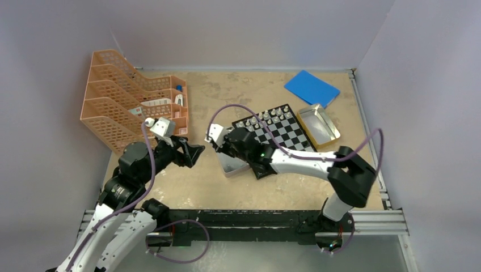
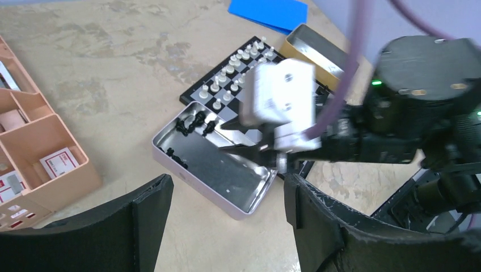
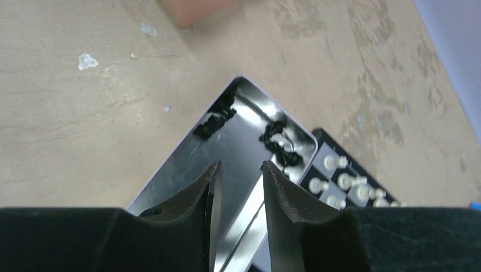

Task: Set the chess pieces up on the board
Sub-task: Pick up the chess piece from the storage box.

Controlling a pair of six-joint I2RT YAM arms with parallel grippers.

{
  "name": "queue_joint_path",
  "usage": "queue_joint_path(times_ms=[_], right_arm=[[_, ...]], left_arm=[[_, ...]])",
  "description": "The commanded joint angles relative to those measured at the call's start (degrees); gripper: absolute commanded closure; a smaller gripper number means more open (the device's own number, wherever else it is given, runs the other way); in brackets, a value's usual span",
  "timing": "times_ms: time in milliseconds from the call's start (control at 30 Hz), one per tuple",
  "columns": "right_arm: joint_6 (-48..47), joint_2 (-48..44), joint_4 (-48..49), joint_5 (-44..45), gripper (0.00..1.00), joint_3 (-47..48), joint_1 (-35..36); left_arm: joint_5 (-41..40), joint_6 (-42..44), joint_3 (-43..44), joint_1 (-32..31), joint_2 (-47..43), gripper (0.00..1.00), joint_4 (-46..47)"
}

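The board (image 1: 281, 127) lies right of centre, with white chess pieces (image 2: 232, 68) lined up along its far rows. Black chess pieces (image 3: 212, 122) sit in small clumps at the far end of an open silver tin (image 2: 227, 175) that touches the board's left corner. My right gripper (image 3: 241, 165) hangs low over that tin. Its jaws stand a narrow gap apart with the tin's floor and side wall showing between them. My left gripper (image 2: 227, 184) hovers wide open left of the tin, holding nothing.
An orange tiered rack (image 1: 130, 102) stands at the back left. A gold-rimmed tin (image 1: 319, 126) lies against the board's right side, and a blue pad (image 1: 311, 88) lies behind it. White walls close in the back and both sides.
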Motion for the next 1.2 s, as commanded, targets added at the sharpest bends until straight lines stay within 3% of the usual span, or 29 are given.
queue_joint_path(times_ms=[0,233,567,1167], right_arm=[[-12.02,6.77,-2.99,-5.41,0.65,8.7,-1.54],[-17.5,14.73,-14.25,-9.48,0.73,16.68,-5.66],[-27.01,21.48,-24.74,-11.09,0.73,23.95,-8.16],[-32.94,29.28,-34.59,-4.86,0.76,31.91,-8.72]], left_arm=[[-2.5,0.99,-0.3,0.02,-1.5,0.29,0.41],[-5.22,0.93,-0.26,0.02,-5.57,0.29,-0.18],[-12.01,0.3,-0.77,0.02,-12.75,0.29,-0.66],[-12.73,0.11,-0.19,0.02,-11.16,0.29,-1.75]])
